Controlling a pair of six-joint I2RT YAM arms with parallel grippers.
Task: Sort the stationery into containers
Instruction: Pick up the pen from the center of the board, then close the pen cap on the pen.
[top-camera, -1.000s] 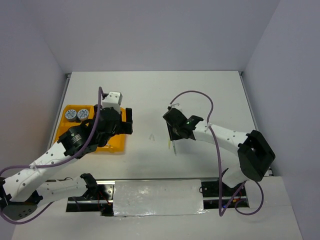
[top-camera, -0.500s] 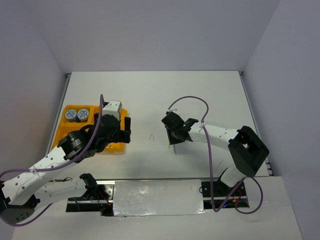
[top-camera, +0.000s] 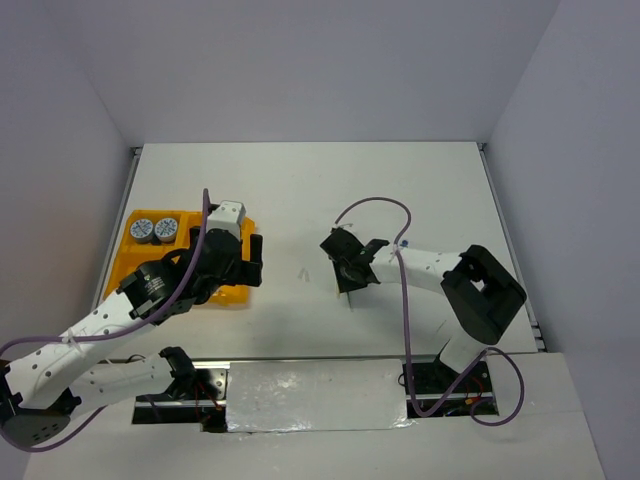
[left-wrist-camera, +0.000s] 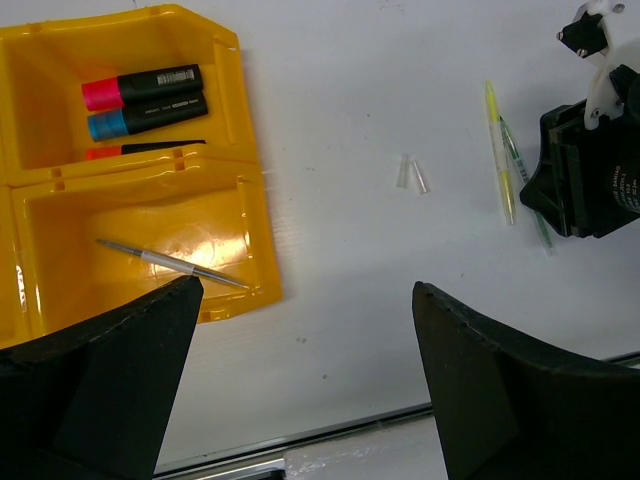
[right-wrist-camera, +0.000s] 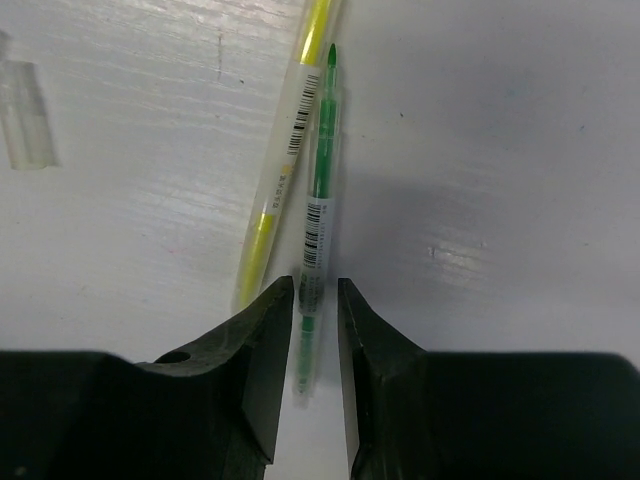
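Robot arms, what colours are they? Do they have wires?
The left arm and right arm have white sections joined by chunky black joints. A thin purple cable loops along each. The left pincer and right pincer have black fingers.

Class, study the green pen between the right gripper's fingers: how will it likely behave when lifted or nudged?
Thin and straight, the green pen looks stiff and light. Its smooth round barrel may roll on the table if nudged, toward the yellow pen beside it. The right gripper straddles it off-centre, so it might tilt when lifted.
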